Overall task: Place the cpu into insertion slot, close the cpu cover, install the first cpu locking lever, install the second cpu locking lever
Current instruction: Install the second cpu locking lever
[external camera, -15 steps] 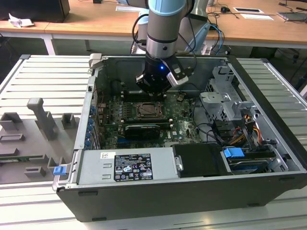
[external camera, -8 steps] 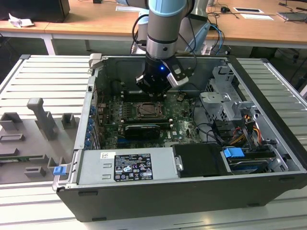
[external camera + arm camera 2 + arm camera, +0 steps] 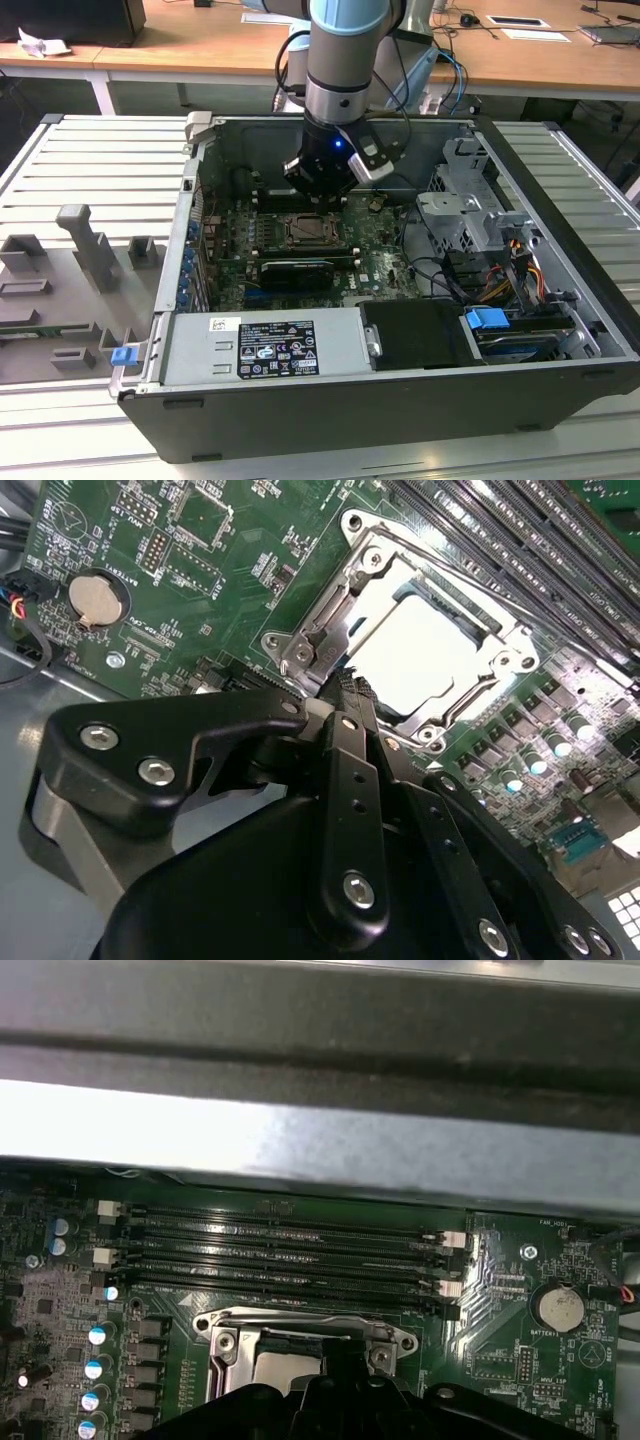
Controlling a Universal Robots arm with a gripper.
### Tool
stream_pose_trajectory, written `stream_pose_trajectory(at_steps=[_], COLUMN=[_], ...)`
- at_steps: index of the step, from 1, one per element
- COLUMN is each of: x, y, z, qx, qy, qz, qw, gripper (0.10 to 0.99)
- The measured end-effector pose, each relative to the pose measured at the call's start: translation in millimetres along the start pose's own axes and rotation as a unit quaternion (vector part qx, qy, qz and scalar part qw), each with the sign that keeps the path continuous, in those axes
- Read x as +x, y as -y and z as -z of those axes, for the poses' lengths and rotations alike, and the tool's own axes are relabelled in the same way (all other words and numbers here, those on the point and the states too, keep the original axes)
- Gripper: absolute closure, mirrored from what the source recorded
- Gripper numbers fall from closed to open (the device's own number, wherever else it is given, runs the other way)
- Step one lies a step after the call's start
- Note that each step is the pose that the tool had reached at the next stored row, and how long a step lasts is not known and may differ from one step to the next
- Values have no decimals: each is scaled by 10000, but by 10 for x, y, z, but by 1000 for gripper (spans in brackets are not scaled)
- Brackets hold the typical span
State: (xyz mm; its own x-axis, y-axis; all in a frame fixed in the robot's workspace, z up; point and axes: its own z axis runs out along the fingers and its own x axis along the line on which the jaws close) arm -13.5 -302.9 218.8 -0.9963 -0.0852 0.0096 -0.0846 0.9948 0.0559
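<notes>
Metal cpu cover lies shut over the cpu in the insertion slot, upper right of the second wrist view, so a locking lever seems the job now, calling for a careful push, and the gripper with fingers together hovers just beside it.

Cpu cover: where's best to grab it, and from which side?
The cover lies flat over the cpu, so probably grip its protruding tab, at the edge nearest the gripper, coming from above.

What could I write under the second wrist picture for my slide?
End effector poised beside the chip sitting under its metal cover on the green board.
</notes>
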Motion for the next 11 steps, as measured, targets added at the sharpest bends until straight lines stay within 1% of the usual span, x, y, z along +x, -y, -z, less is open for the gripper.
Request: stream_pose_trajectory(at_steps=[11], x=[3], y=[41], z=[2], qx=[0], qy=[0], qz=[0], qw=[10000], gripper=[980])
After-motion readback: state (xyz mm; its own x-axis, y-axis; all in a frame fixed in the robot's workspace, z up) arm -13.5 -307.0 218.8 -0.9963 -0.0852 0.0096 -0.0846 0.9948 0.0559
